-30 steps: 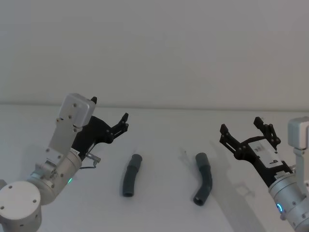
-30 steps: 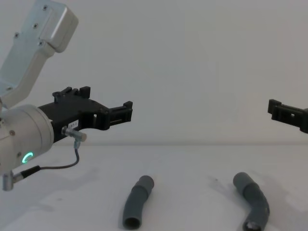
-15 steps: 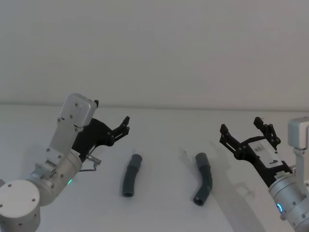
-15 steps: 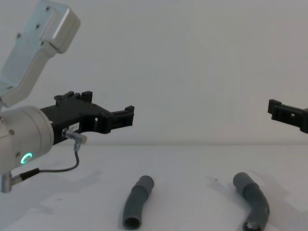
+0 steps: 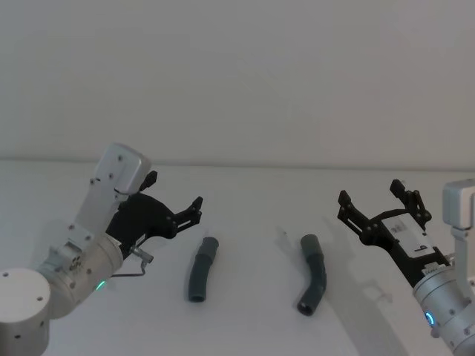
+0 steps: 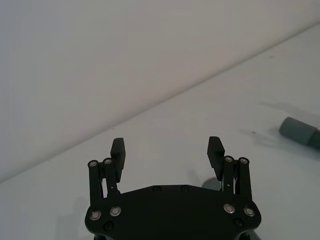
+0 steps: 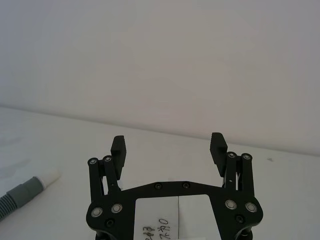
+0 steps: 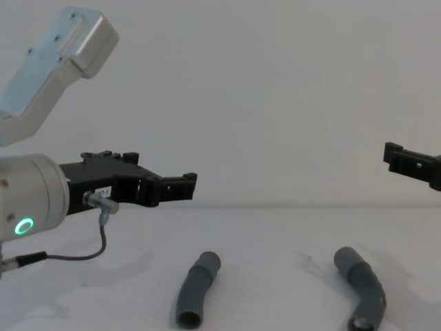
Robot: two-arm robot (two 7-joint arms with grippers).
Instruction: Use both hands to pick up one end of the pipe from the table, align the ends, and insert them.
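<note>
From the head view, the left gripper point(image 5: 176, 194) hangs above the table point(image 5: 252, 326), reaching in toward the middle, fingers spread. The right gripper point(image 5: 369, 191) hovers on the far right, also spread wide and holding nothing. Between them lie the two bent grey pieces, well apart: the left pipe piece point(image 5: 202, 268) just beside the left gripper, the right pipe piece point(image 5: 315, 274) nearer the right one.

On the left wrist view, the left gripper point(image 6: 167, 146) has its jaws apart over bare table. A grey pipe end point(image 6: 300, 132) sits off to one side, cut off by the frame edge.

On the right wrist view, the right gripper point(image 7: 168, 142) is open too. Low in the corner is a ribbed grey piece with a white tip point(image 7: 47, 177), the rest cut off.

From the chest, the left gripper point(image 8: 186, 185) points level across the table above the left pipe piece point(image 8: 196, 289). The right gripper point(image 8: 394, 157) is mostly out of frame. The right pipe piece point(image 8: 364, 286) lies flat.
</note>
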